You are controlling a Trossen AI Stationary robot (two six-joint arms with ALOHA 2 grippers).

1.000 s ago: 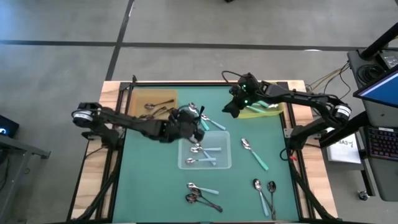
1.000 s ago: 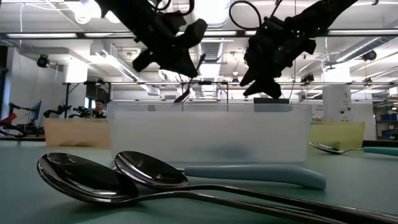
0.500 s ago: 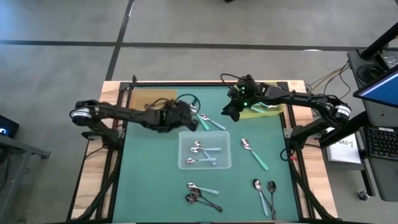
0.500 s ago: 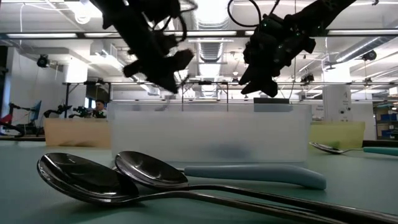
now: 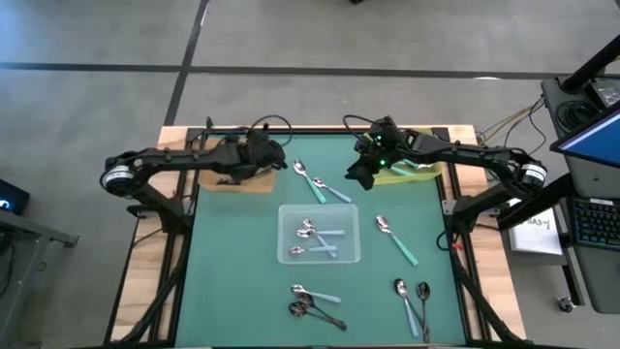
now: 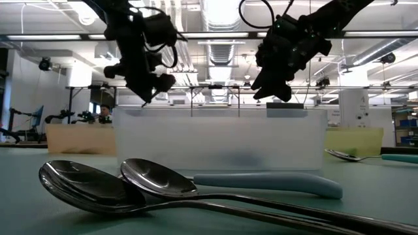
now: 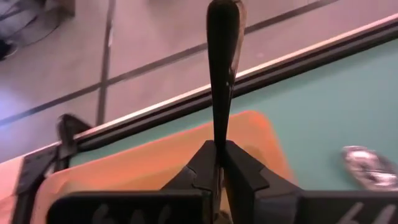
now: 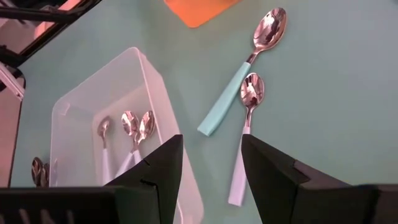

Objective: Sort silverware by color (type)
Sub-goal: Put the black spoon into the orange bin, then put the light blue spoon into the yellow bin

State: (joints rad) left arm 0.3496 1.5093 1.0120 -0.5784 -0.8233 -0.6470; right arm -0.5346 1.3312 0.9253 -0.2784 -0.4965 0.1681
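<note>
A dark spoon (image 7: 219,68) is pinched upright between the left gripper (image 5: 260,155) fingers, jaws clamped tight on the handle, and it's being held over the brown tray (image 5: 211,180) at the far left of the table. So the step in hand looks like a drop-off of a dark one; next move is probably just lowering and letting go over that tray.

The right gripper (image 5: 360,173) hangs with jaws apart near the yellow-green tray (image 5: 415,173), to the right of the two teal-handled spoons (image 5: 317,183).

Hard to make out: the brown tray's contents are mostly covered by the left arm, and the spoon's bowl is cut off in the wrist view.
</note>
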